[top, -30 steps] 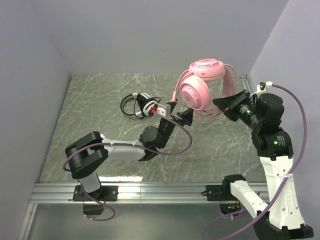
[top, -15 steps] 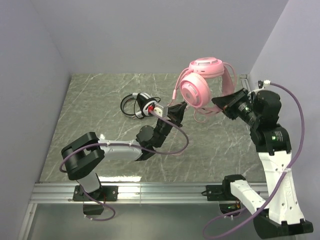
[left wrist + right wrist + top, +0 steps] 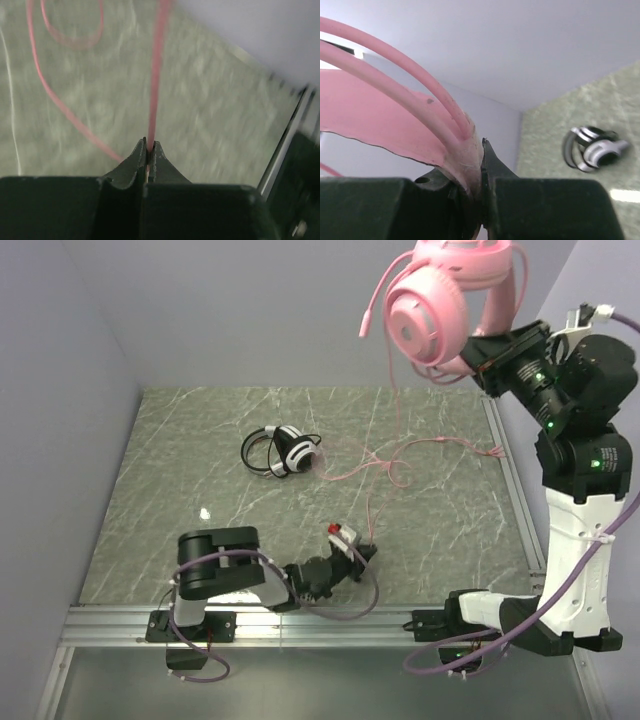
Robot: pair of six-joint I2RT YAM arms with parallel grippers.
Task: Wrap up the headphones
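My right gripper [image 3: 478, 348] holds the pink headphones [image 3: 440, 295] high above the table's far right corner. It is shut on their headband [image 3: 455, 145], which fills the right wrist view between the fingers [image 3: 495, 167]. The pink cable [image 3: 398, 410] hangs down to the table, loops there and runs to my left gripper [image 3: 365, 553], low near the front edge. The left gripper [image 3: 149, 148] is shut on that cable [image 3: 156, 75]. The black and white headphones [image 3: 280, 450] lie on the table at the back middle, also seen in the right wrist view [image 3: 594, 150].
Loose pink cable loops [image 3: 385, 468] lie across the marbled table [image 3: 200, 440], one strand reaching the right rail [image 3: 505, 480]. A metal rail [image 3: 300, 620] runs along the near edge. Grey walls close in the left, back and right sides.
My right arm has lifted the pink headphones well up and to the right. My left gripper has shut on the pink cable and pulled back toward the near edge.
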